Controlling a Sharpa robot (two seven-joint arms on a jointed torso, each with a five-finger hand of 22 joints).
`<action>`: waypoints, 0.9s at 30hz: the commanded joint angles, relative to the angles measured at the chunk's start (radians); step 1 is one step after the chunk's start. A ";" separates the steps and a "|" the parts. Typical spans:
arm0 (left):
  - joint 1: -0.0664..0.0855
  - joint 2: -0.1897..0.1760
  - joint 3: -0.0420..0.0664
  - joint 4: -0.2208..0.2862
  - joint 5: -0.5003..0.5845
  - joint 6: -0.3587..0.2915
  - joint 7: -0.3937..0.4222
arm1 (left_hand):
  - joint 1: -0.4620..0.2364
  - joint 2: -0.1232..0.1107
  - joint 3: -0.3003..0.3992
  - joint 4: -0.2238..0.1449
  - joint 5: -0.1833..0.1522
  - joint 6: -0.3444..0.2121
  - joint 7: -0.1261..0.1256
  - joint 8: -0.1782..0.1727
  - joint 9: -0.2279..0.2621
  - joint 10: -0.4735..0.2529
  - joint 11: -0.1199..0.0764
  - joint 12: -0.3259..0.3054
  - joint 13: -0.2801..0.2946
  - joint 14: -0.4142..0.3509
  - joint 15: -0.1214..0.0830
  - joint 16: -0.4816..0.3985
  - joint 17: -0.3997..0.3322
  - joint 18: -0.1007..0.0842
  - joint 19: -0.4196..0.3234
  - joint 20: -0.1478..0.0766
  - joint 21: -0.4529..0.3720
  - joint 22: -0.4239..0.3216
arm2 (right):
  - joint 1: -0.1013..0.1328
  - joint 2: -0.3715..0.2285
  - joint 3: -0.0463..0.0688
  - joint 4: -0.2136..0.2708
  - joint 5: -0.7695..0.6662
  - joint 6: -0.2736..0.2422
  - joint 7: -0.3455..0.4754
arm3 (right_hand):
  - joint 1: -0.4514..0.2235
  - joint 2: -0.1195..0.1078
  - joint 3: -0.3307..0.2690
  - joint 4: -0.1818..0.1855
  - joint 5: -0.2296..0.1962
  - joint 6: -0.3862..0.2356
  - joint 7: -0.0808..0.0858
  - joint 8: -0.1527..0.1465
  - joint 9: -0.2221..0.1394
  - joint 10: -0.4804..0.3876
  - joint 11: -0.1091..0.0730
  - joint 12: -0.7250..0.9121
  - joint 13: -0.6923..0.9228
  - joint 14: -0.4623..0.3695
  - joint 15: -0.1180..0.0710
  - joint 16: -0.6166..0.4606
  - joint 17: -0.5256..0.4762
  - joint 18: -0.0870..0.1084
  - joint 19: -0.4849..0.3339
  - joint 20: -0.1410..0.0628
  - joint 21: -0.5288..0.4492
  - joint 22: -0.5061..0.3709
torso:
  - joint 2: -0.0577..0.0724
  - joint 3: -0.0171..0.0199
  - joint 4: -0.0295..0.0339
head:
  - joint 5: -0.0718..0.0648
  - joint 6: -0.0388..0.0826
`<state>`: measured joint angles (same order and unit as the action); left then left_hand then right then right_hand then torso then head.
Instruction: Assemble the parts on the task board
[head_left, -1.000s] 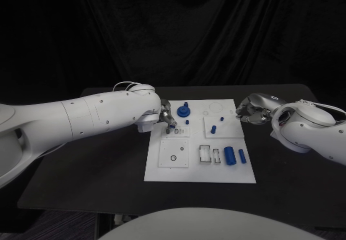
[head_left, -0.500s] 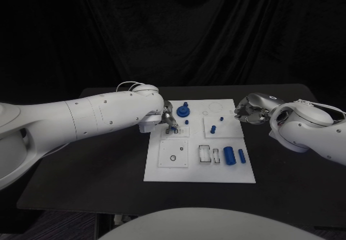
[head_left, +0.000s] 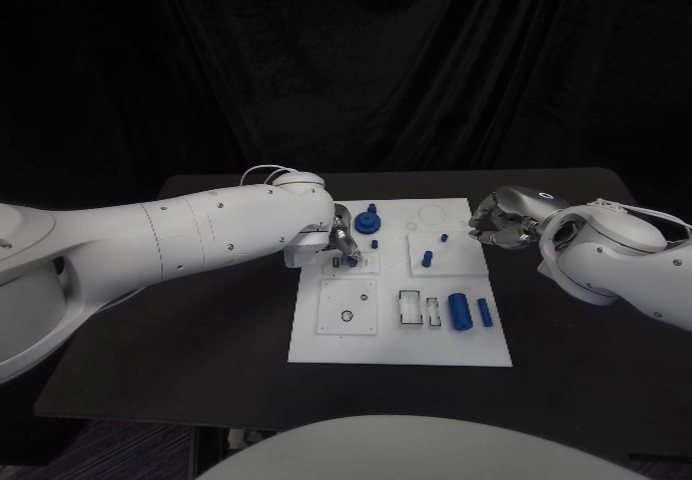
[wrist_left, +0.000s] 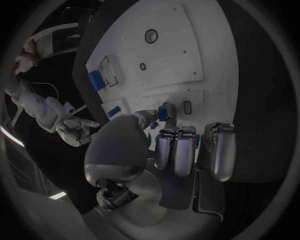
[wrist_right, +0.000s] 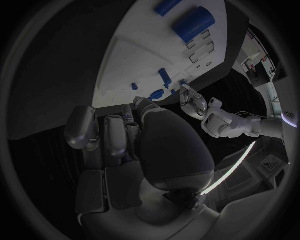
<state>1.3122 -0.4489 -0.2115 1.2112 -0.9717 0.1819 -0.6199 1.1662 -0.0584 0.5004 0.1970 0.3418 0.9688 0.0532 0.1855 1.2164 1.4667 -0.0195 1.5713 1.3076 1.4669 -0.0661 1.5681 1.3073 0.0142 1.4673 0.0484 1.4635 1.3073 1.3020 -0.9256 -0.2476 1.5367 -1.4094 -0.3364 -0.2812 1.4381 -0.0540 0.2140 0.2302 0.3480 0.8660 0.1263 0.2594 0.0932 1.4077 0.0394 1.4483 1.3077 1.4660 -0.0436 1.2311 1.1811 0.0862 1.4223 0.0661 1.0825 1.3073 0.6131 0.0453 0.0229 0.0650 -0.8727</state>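
The white task board (head_left: 325, 335) lies in the middle of the black table. My left hand (head_left: 335, 238) hovers over the board's upper left oblong plate and pinches a small blue part (wrist_left: 165, 111) between thumb and finger, just beside a small slot (wrist_left: 187, 107). A blue gear-like part (head_left: 368, 222) stands just behind that hand. My right hand (head_left: 499, 222) hangs at the board's far right edge, its fingers (wrist_right: 114, 136) curled in with nothing plainly in them.
On the board stand a blue peg (head_left: 427, 258) and a tiny blue stud (head_left: 444, 238). A thick blue cylinder (head_left: 460, 311) and a thin blue bar (head_left: 485, 312) lie at the near right, beside two rectangular recesses (head_left: 411, 306). The near left plate has a round hole (head_left: 346, 316).
My left hand has shifted slightly right and closer in over the upper left plate, still pinching the blue part. The right hand has barely moved.
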 joint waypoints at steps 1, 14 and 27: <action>-0.003 0.004 0.000 -0.002 0.001 0.016 0.006 | -0.008 0.003 0.004 0.002 -0.004 0.002 -0.005 0.004 0.000 0.104 -0.002 0.000 0.263 0.104 -0.004 0.003 0.263 0.013 0.042 -0.006 -0.001 0.228 | -0.002 0.000 0.001 0.000 -0.002 0.004 -0.012 | -0.002 0.003 0.006 0.003 0.005 0.008 -0.002 0.005 -0.002 -0.007 -0.002 -0.003 0.051 0.023 0.005 -0.007 -0.002 0.017 -0.007 0.000 -0.006 0.049 | 0.000 0.0007 0.0016 | -0.004 0.000; -0.007 0.004 0.000 -0.002 0.001 0.020 0.003 | -0.008 0.005 0.007 -0.002 -0.003 0.002 -0.006 0.005 0.000 0.104 -0.003 0.000 0.263 0.104 -0.004 0.003 0.263 0.014 0.040 -0.006 -0.004 0.227 | -0.002 0.001 0.001 0.000 0.002 0.006 -0.012 | -0.002 0.003 0.006 0.003 0.005 0.008 -0.002 0.005 -0.002 -0.007 -0.002 -0.003 0.051 0.023 0.005 -0.007 -0.002 0.017 -0.007 0.000 -0.006 0.049 | -0.002 0.0000 0.0006 | 0.002 0.000; -0.009 0.004 0.000 -0.005 0.001 0.017 0.004 | -0.008 0.006 0.010 -0.007 -0.001 0.002 -0.006 0.005 0.000 0.104 -0.003 0.000 0.263 0.104 -0.004 0.003 0.263 0.015 0.039 -0.006 -0.007 0.226 | -0.002 -0.002 0.001 0.001 0.003 0.012 -0.014 | -0.002 0.003 0.007 0.003 0.005 0.008 -0.002 0.006 -0.003 -0.007 -0.002 -0.003 0.051 0.023 0.005 -0.007 -0.002 0.017 -0.007 0.000 -0.007 0.049 | -0.001 0.0008 0.0037 | 0.000 0.000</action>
<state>1.3061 -0.4478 -0.2112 1.2064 -0.9728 0.1909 -0.6205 1.1608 -0.0636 0.5044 0.1930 0.3414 0.9712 0.0514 0.1836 1.2159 1.4667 -0.0195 1.5713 1.3075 1.4669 -0.0661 1.5682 1.3073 0.0141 1.4673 0.0484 1.4612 1.3073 1.3020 -0.9262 -0.2476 1.5365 -1.4051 -0.3332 -0.2812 1.4381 -0.0540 0.2168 0.2330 0.3480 0.8697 0.1226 0.2594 0.0919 1.4077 0.0394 1.4483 1.3076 1.4660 -0.0436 1.2272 1.1800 0.0862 1.4223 0.0661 1.0825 1.3080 0.6116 0.0459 0.0256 0.0643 -0.8727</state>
